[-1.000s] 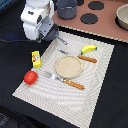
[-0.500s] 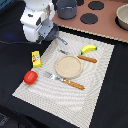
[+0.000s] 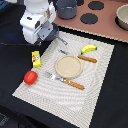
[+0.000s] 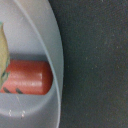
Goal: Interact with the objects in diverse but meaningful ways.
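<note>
My gripper (image 3: 46,33) hangs low over the small grey pan (image 3: 52,34) at the back corner of the striped mat, on the exterior view's left; the arm's white body hides its fingers. The pan's handle (image 3: 62,41) points toward the banana. Up close in the wrist view, the pan's rim (image 4: 54,55) curves around a reddish-brown sausage (image 4: 27,77) lying inside, with a pale yellowish thing (image 4: 3,50) beside it; no fingers show there. A yellow banana (image 3: 89,48), a red tomato (image 3: 30,77) and a yellow block (image 3: 36,59) lie on or beside the mat.
A tan round plate (image 3: 68,66) sits mid-mat, with a wooden-handled fork (image 3: 64,80) in front of it and a knife (image 3: 81,57) behind. A dark pot (image 3: 66,7), black discs (image 3: 89,18) and a bowl (image 3: 122,15) stand on the brown counter behind.
</note>
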